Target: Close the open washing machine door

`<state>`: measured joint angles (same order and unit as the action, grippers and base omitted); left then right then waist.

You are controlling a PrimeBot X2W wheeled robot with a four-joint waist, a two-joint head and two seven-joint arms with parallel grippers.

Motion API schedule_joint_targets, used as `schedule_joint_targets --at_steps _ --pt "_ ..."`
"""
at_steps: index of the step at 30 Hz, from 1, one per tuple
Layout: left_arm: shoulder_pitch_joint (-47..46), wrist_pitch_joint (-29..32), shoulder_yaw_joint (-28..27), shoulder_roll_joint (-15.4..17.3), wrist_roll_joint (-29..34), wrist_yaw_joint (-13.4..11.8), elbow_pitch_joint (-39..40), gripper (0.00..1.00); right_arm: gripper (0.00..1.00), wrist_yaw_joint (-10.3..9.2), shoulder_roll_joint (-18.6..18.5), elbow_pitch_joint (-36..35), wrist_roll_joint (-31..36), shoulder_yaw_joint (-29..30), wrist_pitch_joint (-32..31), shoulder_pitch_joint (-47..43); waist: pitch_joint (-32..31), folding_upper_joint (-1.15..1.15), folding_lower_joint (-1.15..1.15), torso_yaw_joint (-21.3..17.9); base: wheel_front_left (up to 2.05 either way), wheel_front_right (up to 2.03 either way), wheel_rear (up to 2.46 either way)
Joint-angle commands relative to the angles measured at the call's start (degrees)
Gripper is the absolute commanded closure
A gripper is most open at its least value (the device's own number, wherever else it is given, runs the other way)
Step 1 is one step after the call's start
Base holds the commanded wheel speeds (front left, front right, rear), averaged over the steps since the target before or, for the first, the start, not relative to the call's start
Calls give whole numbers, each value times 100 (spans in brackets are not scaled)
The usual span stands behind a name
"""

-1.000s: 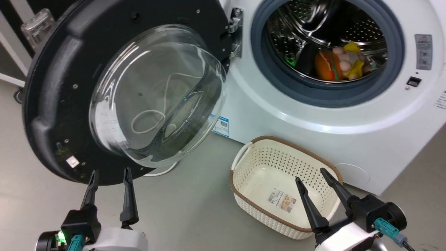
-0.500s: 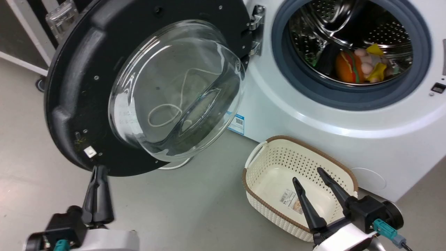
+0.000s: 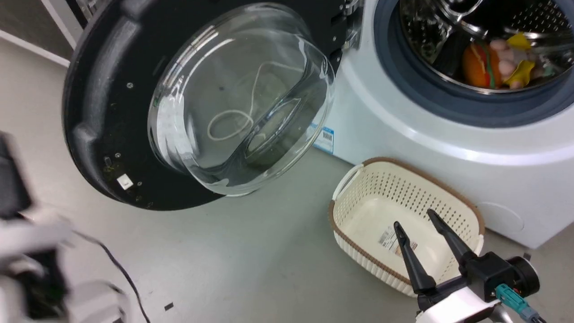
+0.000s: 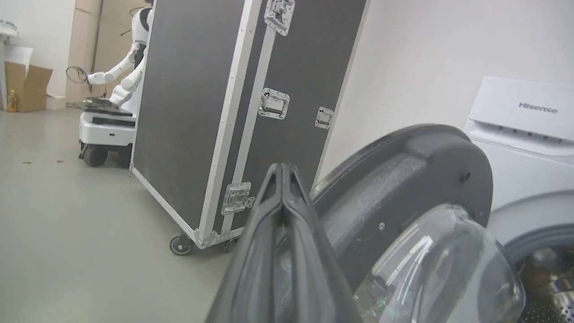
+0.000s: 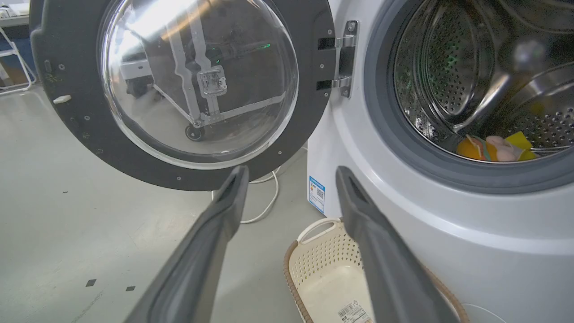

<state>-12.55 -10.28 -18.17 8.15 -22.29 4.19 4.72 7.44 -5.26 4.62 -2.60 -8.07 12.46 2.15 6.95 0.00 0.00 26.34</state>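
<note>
Black door wide open (bowl outward)

Smooth grey floor, plain white wall. Black flight case with metal edging and latches, on casters, near the wall (cardboard box far behind). White cable lying on floor.

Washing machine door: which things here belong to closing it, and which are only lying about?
For the job:
door
washing machine
left claw, shut, near the door's rim

Lying about:
basket
toys in the drum
black case
white cable on the floor
</note>
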Motion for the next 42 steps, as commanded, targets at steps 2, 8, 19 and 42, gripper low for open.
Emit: schedule_joint_targets --at_steps 2,8,19,42 --pt "-510 378 -367 146 -744 16 -283 100 0 4 -57 -44 34 -26 71 5 181 0 0 -56 0 0 0" --pt "-1712 1908 -1038 690 -2548 -221 -1418 100 0 4 -198 -65 21 -189 143 143 530 0 0 -116 0 0 0" --pt "-2689 4166 -1427 1067 -4549 -428 -3053 100 0 5 -388 23 -37 -330 253 387 843 0 0 -211 0 0 0" --pt "-293 7431 -225 -270 -5971 -586 -408 100 0 5 -76 237 16 575 253 297 -78 0 0 -544 0 0 0"
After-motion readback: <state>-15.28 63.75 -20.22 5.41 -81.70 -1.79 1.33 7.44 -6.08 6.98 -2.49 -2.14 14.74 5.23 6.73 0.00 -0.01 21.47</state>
